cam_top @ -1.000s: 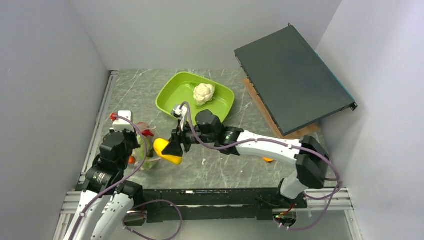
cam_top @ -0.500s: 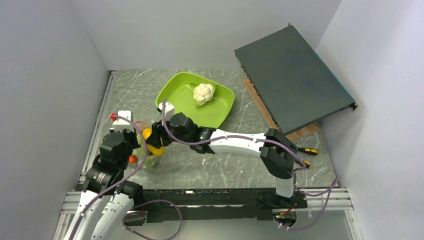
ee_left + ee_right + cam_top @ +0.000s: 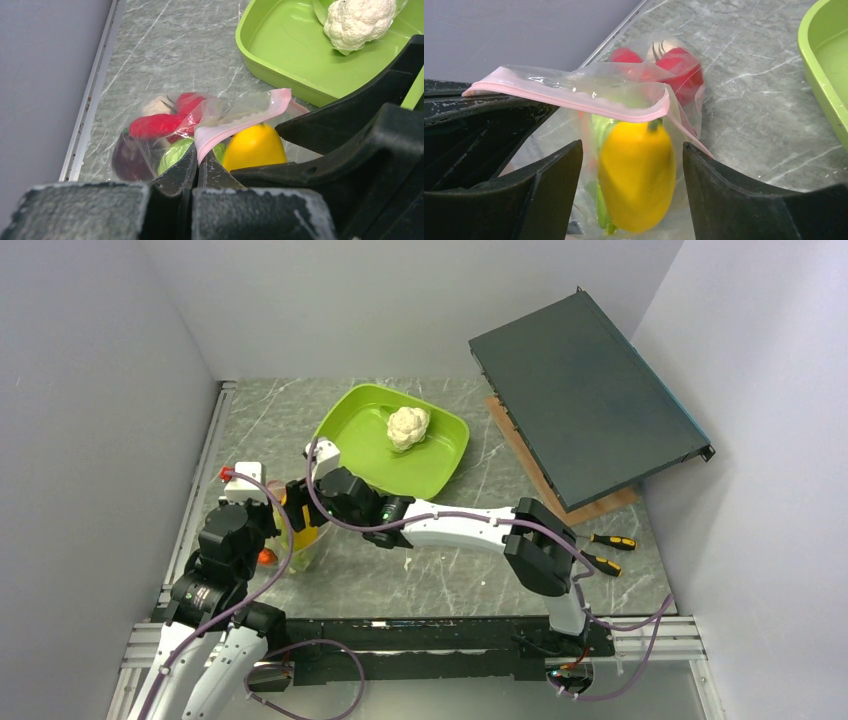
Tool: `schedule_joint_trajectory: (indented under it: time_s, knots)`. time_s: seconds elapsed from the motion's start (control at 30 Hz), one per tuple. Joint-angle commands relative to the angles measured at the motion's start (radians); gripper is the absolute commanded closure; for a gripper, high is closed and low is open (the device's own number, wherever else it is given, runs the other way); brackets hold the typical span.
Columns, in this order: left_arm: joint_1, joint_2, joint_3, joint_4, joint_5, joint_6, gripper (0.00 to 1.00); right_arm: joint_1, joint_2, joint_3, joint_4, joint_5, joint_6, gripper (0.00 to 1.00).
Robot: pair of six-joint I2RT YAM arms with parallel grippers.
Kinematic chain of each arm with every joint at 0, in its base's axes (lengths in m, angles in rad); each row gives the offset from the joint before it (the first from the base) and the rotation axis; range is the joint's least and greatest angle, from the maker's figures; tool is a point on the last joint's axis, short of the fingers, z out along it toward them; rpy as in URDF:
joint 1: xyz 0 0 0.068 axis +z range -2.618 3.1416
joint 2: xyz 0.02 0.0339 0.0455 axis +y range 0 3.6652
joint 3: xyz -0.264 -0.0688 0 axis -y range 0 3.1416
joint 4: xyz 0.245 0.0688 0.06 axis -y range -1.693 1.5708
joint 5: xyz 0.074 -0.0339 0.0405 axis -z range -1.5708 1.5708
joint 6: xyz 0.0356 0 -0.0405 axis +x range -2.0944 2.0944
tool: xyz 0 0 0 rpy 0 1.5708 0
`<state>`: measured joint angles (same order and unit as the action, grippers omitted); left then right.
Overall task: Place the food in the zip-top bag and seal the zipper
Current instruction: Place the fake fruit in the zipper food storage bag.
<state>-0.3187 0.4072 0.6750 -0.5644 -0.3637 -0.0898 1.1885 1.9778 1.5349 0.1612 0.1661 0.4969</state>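
The clear zip-top bag with a pink zipper strip lies at the table's left. My left gripper is shut on its rim and holds the mouth up. Red, dark purple and green food sit inside. My right gripper is open at the bag's mouth. The yellow food hangs blurred between its jaws with a gap on each side, under the zipper strip; it also shows in the left wrist view. The white cauliflower lies in the tray.
The lime-green tray stands just behind the bag, its rim close to my right arm. A large dark panel leans on a wooden board at the back right. Two screwdrivers lie at the right. A metal rail runs along the left wall.
My right arm has carried the yellow food left from mid-table to the bag's mouth. Its jaws now stand apart from the food. The left gripper has kept hold of the bag.
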Motion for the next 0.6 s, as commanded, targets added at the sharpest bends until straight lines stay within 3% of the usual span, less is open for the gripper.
schedule_joint_trajectory:
  time_s: [0.0, 0.2, 0.57]
  knots:
    - [-0.001, -0.024, 0.011, 0.034, -0.017, 0.002, 1.0, 0.01, -0.022, 0.042, -0.015, 0.068, -0.03, 0.23]
    - [-0.002, -0.016, 0.014, 0.03, -0.009, 0.002, 1.0, 0.011, -0.086, 0.009, -0.071, 0.067, -0.035, 0.18]
    - [-0.002, -0.003, 0.011, 0.043, 0.009, 0.005, 1.0, 0.009, -0.298, -0.236, -0.059, 0.079, -0.001, 0.25]
